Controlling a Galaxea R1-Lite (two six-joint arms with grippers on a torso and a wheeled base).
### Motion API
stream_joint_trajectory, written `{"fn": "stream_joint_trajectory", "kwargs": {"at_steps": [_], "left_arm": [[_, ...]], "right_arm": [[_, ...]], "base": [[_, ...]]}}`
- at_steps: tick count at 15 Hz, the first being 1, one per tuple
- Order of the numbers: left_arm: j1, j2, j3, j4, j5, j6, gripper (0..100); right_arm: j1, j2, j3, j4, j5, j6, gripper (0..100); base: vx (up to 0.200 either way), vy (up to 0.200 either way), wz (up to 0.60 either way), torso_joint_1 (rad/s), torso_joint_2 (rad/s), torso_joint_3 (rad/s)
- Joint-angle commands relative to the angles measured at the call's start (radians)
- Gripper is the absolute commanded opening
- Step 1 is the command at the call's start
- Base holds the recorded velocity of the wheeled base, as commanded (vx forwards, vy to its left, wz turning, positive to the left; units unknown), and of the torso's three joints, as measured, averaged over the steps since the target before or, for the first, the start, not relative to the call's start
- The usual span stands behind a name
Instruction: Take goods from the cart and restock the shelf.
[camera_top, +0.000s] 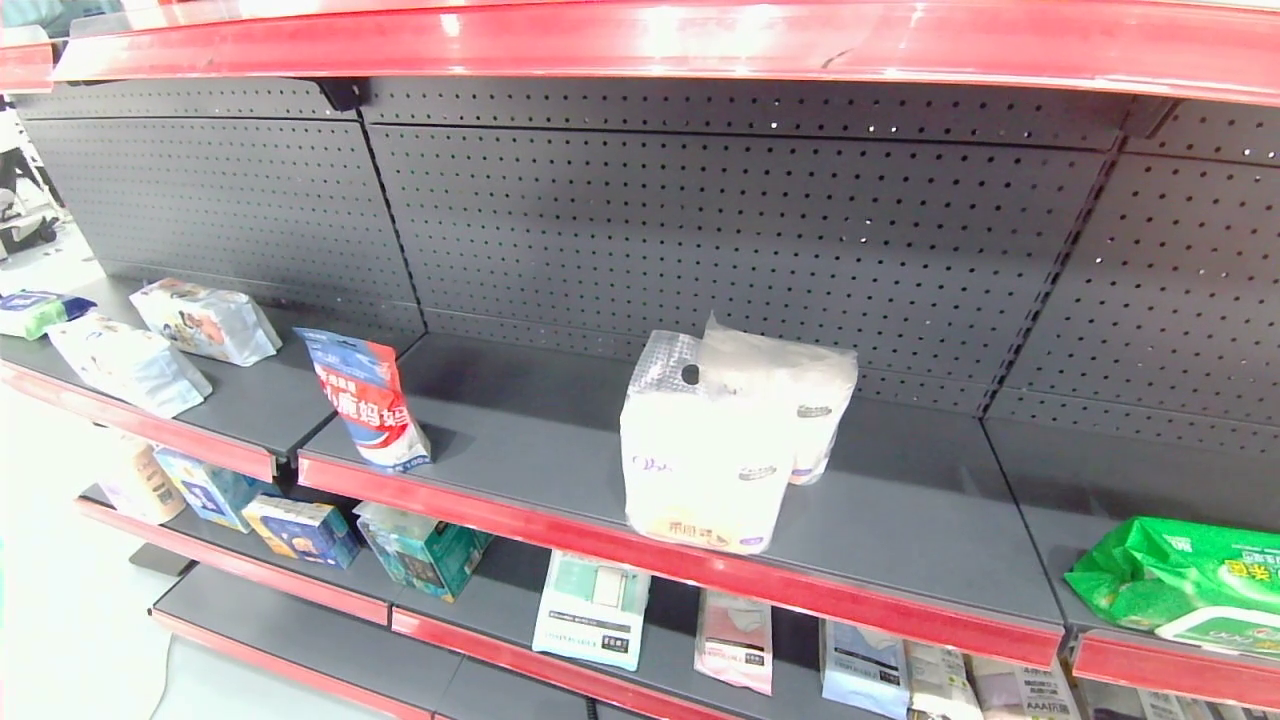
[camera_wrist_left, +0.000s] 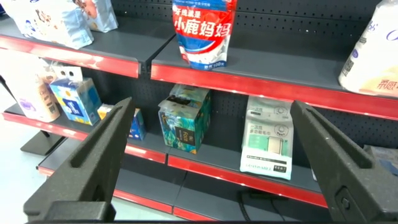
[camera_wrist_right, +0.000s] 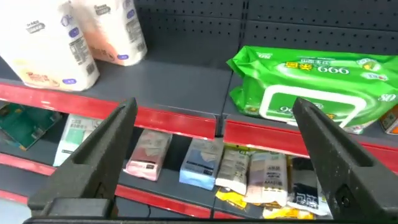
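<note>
The dark shelf (camera_top: 560, 420) with red front edges holds two white tissue packs (camera_top: 715, 440) in its middle bay and an upright red-and-blue pouch (camera_top: 365, 400) to their left. A green wet-wipe pack (camera_top: 1190, 580) lies in the right bay. My left gripper (camera_wrist_left: 208, 149) is open with nothing between its fingers, facing the lower shelf below the pouch (camera_wrist_left: 204, 31). My right gripper (camera_wrist_right: 214, 152) is open and empty too, in front of the shelf edge between the tissue packs (camera_wrist_right: 62, 37) and the green pack (camera_wrist_right: 311, 84).
White bags (camera_top: 165, 335) lie on the left bay. The lower shelf carries boxes (camera_top: 420, 545), a white pack (camera_top: 592, 610) and several small packets (camera_wrist_right: 205, 165). A red-edged shelf (camera_top: 640, 40) overhangs above. Bare shelf lies between the pouch and the tissue packs.
</note>
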Motion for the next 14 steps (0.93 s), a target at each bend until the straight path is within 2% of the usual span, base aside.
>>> {"fn": "stream_joint_trajectory", "kwargs": {"at_steps": [1,7,14], "left_arm": [[0.001,0.0,0.0,0.0,0.0,0.0,100],[0.001,0.0,0.0,0.0,0.0,0.0,100],[0.001,0.0,0.0,0.0,0.0,0.0,100]], "right_arm": [[-0.002,-0.006,0.0,0.001,0.001,0.001,100],[-0.002,-0.006,0.0,0.001,0.001,0.001,100],[-0.002,-0.006,0.0,0.001,0.001,0.002,100]], "base": [[0.0,0.0,0.0,0.0,0.0,0.0],[0.0,0.0,0.0,0.0,0.0,0.0],[0.0,0.0,-0.6,0.007,0.01,0.0]]}}
